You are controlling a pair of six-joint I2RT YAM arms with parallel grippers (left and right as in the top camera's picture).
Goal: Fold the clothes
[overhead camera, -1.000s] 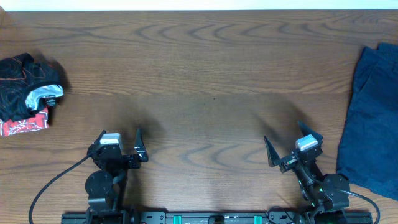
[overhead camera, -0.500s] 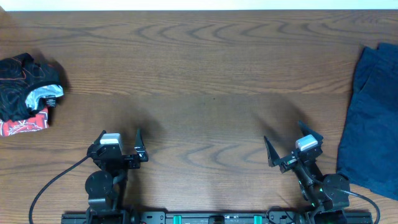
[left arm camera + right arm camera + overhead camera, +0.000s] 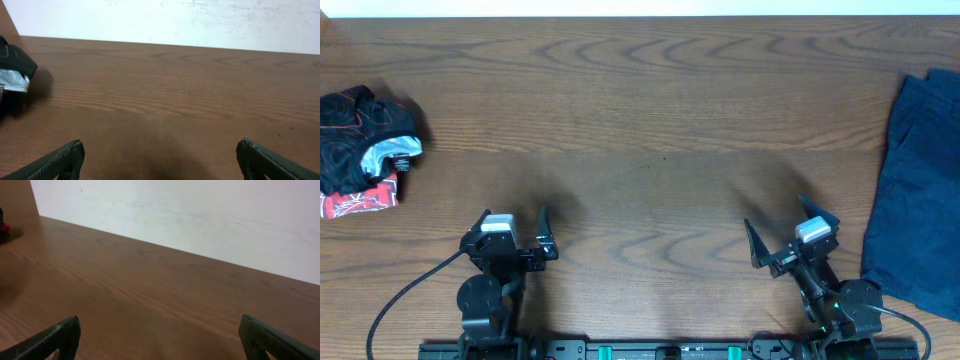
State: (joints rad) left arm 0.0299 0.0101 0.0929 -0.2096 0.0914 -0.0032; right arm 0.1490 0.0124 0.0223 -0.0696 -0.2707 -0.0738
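A crumpled black jersey (image 3: 362, 150) with thin wavy lines, a pale inside and a red patch lies bunched at the table's left edge; its corner (image 3: 14, 75) shows at the left of the left wrist view. A dark blue garment (image 3: 918, 190) lies spread at the right edge. My left gripper (image 3: 514, 222) stands open near the front edge, well right of the jersey, with nothing between its fingers (image 3: 65, 159). My right gripper (image 3: 778, 228) is open too, left of the blue garment, fingers (image 3: 262, 335) wide apart over bare wood.
The brown wooden table (image 3: 650, 110) runs back to a white wall (image 3: 190, 215). Black cables (image 3: 400, 300) trail from the grippers at the front edge. A small dark and red bit of cloth (image 3: 4, 229) shows far left in the right wrist view.
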